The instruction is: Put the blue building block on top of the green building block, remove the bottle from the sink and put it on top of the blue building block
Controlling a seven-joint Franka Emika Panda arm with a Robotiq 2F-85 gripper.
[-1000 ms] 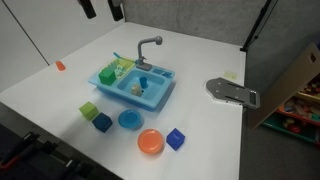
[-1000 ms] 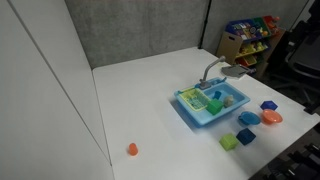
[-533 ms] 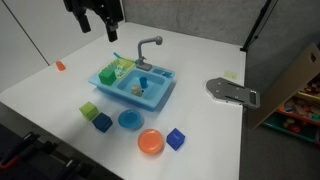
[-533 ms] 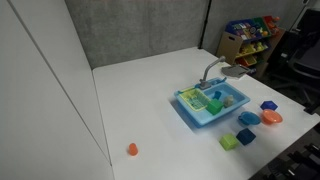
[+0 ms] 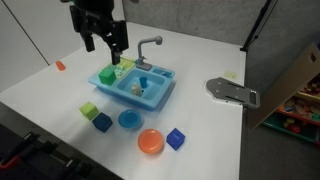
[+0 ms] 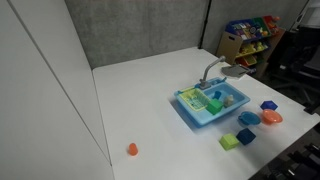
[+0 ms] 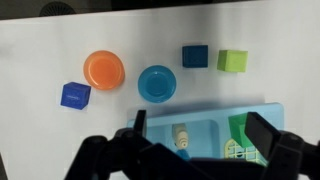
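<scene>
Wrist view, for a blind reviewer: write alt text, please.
Open fingers hover over a light-blue toy sink holding a pale bottle and green block. On the white table beyond: orange bowl, blue bowl, royal-blue block, navy block, lime block.

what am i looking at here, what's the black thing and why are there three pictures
This is one robot arm working over a white table. Two pictures come from cameras standing around the table; the third comes from a camera on the arm's wrist, looking down past its tool, a two-fingered clamp. The tool is open, holds nothing, and hangs over a light-blue toy sink. In the sink lie a small pale bottle and a green block. On the table beside it are a deep blue block, a navy cube, a lime cube, an orange dish and a blue dish.
</scene>
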